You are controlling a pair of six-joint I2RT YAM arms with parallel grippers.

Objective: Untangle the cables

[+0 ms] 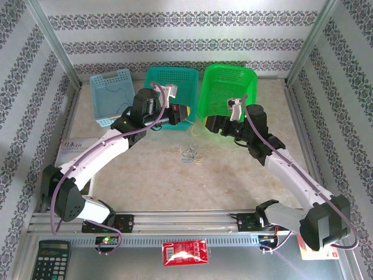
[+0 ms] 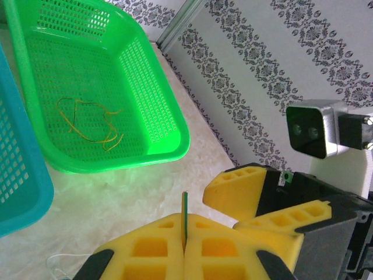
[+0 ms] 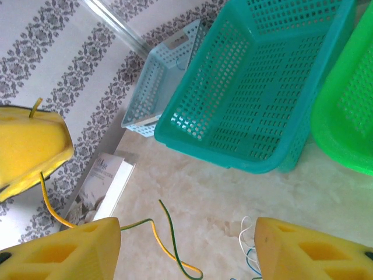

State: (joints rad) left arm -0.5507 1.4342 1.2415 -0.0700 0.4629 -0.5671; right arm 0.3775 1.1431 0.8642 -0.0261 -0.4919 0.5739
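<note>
One pale, marbled table (image 1: 145, 181) carries everything, and two white arms reach over it from the near edge: the left arm (image 1: 99, 149) and the right arm (image 1: 291, 169). Their wrists come close together in front of the baskets.

Three perforated plastic baskets stand in a row at the far side. The green basket (image 1: 227, 90) is on the right, the teal basket (image 1: 172, 84) is in the middle, and the light blue basket (image 1: 113, 93) is on the left. One white booklet (image 1: 78, 146) lies at the left edge. One calculator (image 1: 51, 259) and one red packet (image 1: 184, 252) sit on the near rail strip.

Of the two grippers, the left gripper (image 2: 184, 230) is clamped tight, its yellow pads pressed flat together. One thin green strand (image 2: 185, 207) is pinched between them and stands up out of the seam. The right gripper (image 3: 187, 233) is spread wide with nothing between its pads. The strand trailing from the left gripper hangs in the air just in front of it.

The cables lie in four places. A small loose tangle (image 1: 192, 153) of blue, white and yellowish strands rests on the bare table between the arms, too fine to count. Yellow-orange strands (image 2: 87, 122), perhaps two, lie curled on the floor of the green basket. A thin strand lies in the light blue basket. The remaining one is the strand held in the left gripper.
</note>
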